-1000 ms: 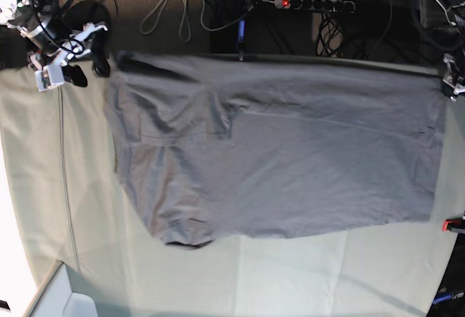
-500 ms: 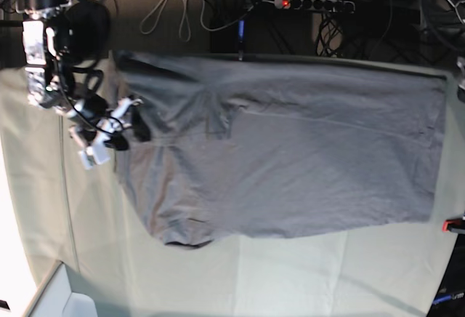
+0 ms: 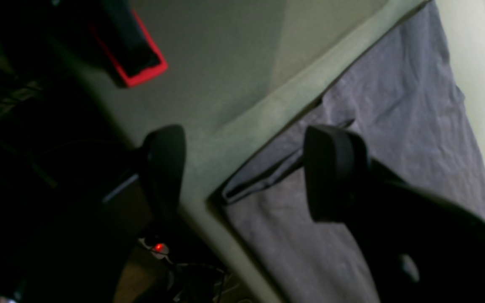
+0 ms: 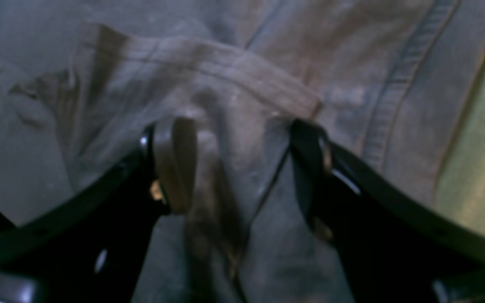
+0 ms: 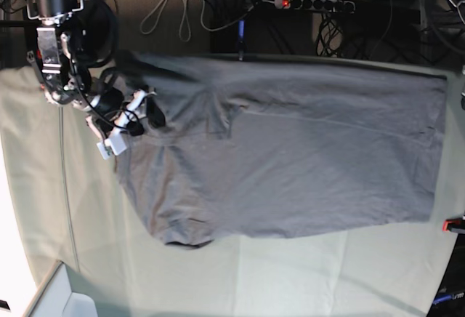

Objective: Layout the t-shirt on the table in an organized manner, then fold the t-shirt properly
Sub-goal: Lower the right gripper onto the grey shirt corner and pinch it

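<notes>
The t-shirt (image 5: 312,179) is spread across the table (image 5: 276,281), its far side laid along the table's far edge, with the sleeve folds bunched at the left and a flap turned down over the body there. And the right gripper (image 5: 144,122) has been swung in over those folds! A second ago it was held out at the left, off the cloth; now it is over the shirt's left part, fingers spread wide, with fabric seen between and beneath them but nothing visibly pinched. Whether a fingertip is touching the cloth cannot be told. Over on the right, the left gripper (image 3: 244,172) has been drawn away from the far right corner, where it was seen near the cloth a second ago; its fingers are parted widely, the gap empty, the shirt's corner left lying below. So that far right corner seems to have been let go, and attention appears to be shifted to the left side. The folding looks only partly done: a careful grip on the upper layer alone seems called for, or the layers beneath may be dragged askew.
</notes>
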`<state>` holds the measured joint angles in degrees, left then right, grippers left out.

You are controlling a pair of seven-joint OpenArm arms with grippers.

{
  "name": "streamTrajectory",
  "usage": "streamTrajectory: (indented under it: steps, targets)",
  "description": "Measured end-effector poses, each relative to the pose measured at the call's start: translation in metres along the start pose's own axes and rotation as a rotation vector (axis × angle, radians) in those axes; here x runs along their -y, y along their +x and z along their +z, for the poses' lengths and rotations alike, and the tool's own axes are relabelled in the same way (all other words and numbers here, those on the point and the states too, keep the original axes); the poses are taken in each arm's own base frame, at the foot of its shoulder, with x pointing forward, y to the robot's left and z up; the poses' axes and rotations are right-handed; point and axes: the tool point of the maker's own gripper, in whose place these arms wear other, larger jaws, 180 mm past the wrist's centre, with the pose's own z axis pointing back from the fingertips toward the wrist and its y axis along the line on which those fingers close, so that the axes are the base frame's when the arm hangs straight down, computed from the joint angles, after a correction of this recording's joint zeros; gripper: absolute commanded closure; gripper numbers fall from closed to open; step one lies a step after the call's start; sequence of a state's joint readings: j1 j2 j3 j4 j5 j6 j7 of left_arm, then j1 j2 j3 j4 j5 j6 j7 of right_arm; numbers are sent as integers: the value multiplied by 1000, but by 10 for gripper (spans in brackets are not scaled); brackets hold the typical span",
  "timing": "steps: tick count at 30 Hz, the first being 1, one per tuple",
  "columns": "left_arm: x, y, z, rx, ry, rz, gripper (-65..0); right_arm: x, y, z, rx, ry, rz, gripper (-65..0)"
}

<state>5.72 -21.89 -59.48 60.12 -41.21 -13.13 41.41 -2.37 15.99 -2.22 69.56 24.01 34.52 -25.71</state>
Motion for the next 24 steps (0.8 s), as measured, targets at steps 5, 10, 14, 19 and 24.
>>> streamTrajectory:
  steps: [5, 10, 14, 19, 24]
  targets:
    - [0, 0, 0, 0, 0, 0, -423, -2, 2, -1, 5, 4, -2, -220]
    - [0, 0, 0, 0, 0, 0, -423, 2, 13, -2, 26, -4, 6, -281]
    - [0, 0, 0, 0, -1, 0, -423, 2, 15, -2, 30, -4, 7, -340]
    - [0, 0, 0, 0, -1, 0, -423, 5, 10, -3, 20, -6, -7, -358]
    - [0, 0, 0, 0, 0, -1, -423, 15, 7, -9, 24, -12, -60, -358]
